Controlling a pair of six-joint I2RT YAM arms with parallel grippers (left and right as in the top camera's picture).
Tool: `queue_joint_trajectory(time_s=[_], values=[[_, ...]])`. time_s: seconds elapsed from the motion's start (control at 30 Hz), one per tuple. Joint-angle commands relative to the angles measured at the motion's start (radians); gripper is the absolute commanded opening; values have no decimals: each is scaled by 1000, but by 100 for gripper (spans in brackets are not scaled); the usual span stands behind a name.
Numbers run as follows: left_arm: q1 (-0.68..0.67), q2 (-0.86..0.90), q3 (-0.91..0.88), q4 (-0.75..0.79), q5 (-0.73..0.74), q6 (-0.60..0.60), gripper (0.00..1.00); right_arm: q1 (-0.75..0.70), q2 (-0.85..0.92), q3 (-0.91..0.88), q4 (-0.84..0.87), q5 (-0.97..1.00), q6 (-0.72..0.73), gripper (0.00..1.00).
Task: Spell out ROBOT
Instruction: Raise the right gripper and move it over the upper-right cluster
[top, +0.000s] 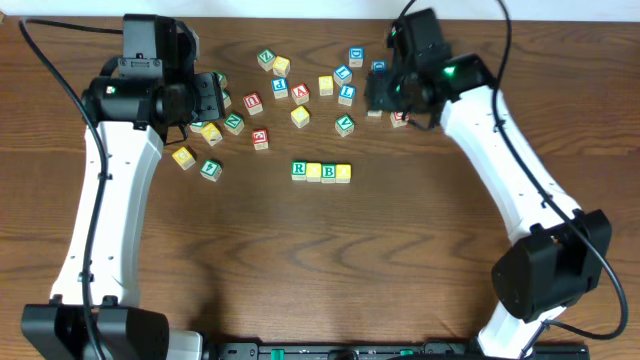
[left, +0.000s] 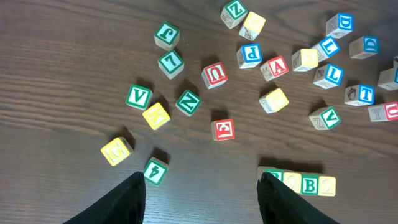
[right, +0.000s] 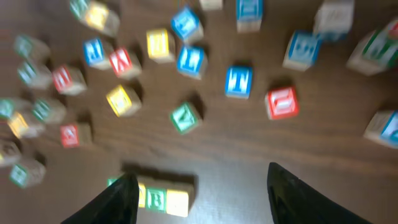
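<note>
Four of the five cubes stand in a row mid-worktop (top: 320, 260): R (top: 299, 171), yellow cube (top: 314, 172), B (top: 329, 172), second yellow cube (top: 343, 172). Only T (right: 238, 81) remains, loose at far right, ahead of the right pincer (right: 202, 177), which is spread and empty. The left pincer (left: 200, 182) is likewise spread and holds nothing.

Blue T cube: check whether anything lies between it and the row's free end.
Nothing visible does. Bare table runs from the blue T cube to the yellow end of the row; the green cube sits off that line.
</note>
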Motion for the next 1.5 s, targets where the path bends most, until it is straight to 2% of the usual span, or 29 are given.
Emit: queue_joint_trajectory(time_s=[0.0, 0.27, 0.4, 0.6, 1.03, 1.47], values=[[5, 27, 12, 4, -12, 6, 57, -21, 42, 90, 6, 2, -15, 59], [5, 41, 11, 6, -12, 6, 57, -23, 241, 314, -28, 2, -6, 56], [5, 41, 11, 6, -12, 6, 57, -24, 319, 325, -10, 12, 35, 50], [5, 41, 11, 6, -12, 6, 57, -23, 401, 325, 18, 23, 61, 46], [5, 41, 11, 6, -12, 6, 57, -23, 434, 325, -7, 118, 87, 46], [5, 41, 11, 6, -12, 6, 57, -16, 466, 324, -18, 126, 113, 46]])
